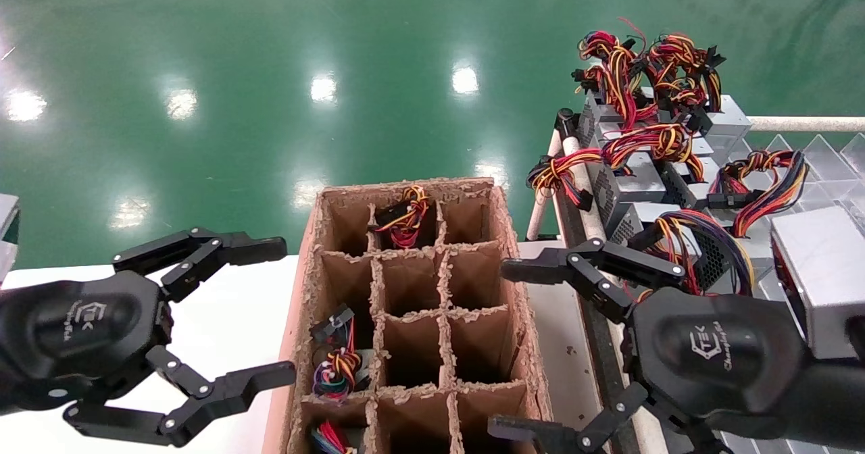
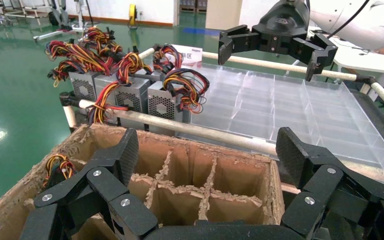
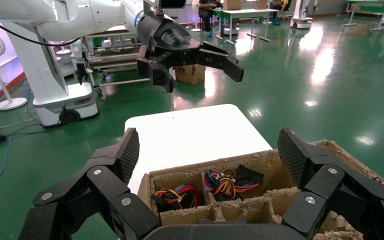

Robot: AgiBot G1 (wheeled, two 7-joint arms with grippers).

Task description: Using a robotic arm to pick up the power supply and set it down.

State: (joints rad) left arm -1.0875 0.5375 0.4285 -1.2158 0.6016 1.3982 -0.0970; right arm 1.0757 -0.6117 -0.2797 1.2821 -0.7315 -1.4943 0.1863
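Note:
The power supply shows as a tightly coiled purple, green, red and yellow wire bundle (image 1: 334, 367) with a black connector. It sits in a left-column cell of the divided cardboard box (image 1: 405, 187); its metal body is hidden in the cell. The right wrist view shows the same bundle (image 3: 219, 182). My left gripper (image 1: 284, 309) hangs open over the white table, just left of the box, with nothing in it. My right gripper (image 1: 500, 349) is open and empty at the box's right wall. Each wrist view looks over the box between wide-apart fingers.
Two more box cells hold wired units (image 1: 405, 217) (image 1: 328, 437). A rack at the right carries several grey boxes with red-yellow-black wires (image 1: 635, 184) beside a clear divided tray (image 2: 290, 105). The white table (image 1: 223, 319) lies left of the box.

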